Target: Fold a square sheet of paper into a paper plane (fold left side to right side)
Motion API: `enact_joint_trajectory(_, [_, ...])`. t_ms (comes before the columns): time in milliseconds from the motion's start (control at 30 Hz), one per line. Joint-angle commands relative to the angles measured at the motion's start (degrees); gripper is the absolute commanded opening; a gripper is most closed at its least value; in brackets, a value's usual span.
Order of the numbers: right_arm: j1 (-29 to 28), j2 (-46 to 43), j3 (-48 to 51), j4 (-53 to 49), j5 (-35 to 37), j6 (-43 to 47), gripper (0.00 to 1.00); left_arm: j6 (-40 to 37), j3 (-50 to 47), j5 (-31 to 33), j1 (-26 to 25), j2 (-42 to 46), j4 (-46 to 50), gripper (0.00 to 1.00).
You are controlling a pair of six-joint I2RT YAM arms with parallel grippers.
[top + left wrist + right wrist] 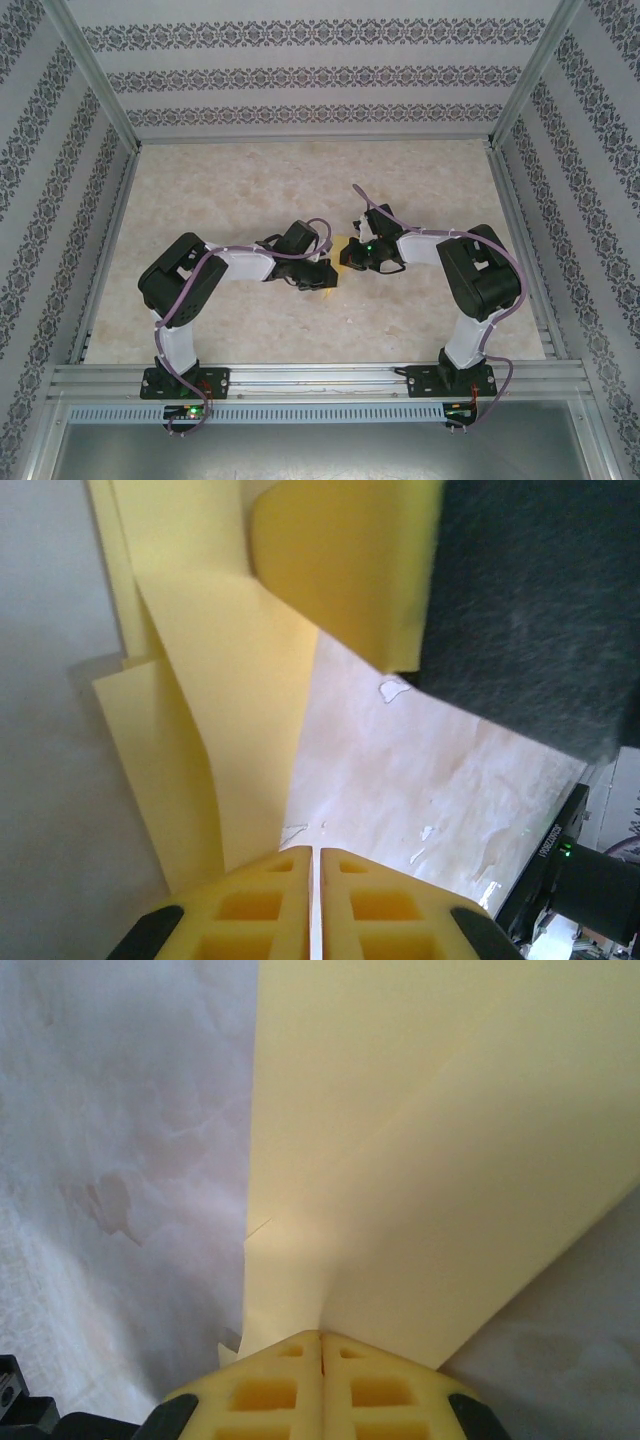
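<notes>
Over the table, folded yellow paper, long axis hidden.

text | faint white lettering on black casing | illegible

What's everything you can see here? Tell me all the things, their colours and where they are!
sheet of paper: one, yellow, partly folded, between the two grippers mid-table
table: one, beige and marbled, under everything
walls: three, white with dark patterned stripes, around the table
metal rail: one, silver, along the near edge under the arm bases
cables: purple, running along each arm
left arm: one, black and white, on the left
right arm: one, black and white, on the right
left gripper: one, yellow fingers, slightly open, tips at the paper
right gripper: one, yellow fingers, shut on the paper
</notes>
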State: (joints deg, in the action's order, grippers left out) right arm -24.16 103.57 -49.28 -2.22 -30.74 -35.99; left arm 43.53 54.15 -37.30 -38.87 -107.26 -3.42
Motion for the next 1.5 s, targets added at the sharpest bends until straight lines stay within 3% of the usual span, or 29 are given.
enact_joint_trajectory(0, [-0.89,4.96,2.62,-9.17,8.24,1.35,0.0,1.59,-1.8,-0.48,0.8,0.99,-2.29,0.13])
enact_joint_trajectory(367, [-0.96,5.39,2.43,-9.14,7.98,1.53,0.0,-0.03,-2.53,2.12,4.08,10.22,2.15,0.29])
enact_joint_trajectory(1033, [-0.97,5.28,1.91,-9.91,7.89,1.62,0.0,2.71,-0.89,-4.57,4.97,0.11,-5.89,0.32])
enact_joint_trajectory(1467, [-1.06,5.41,1.82,-10.17,7.98,1.55,0.0,4.11,0.45,-6.39,3.92,-3.77,-8.71,0.26])
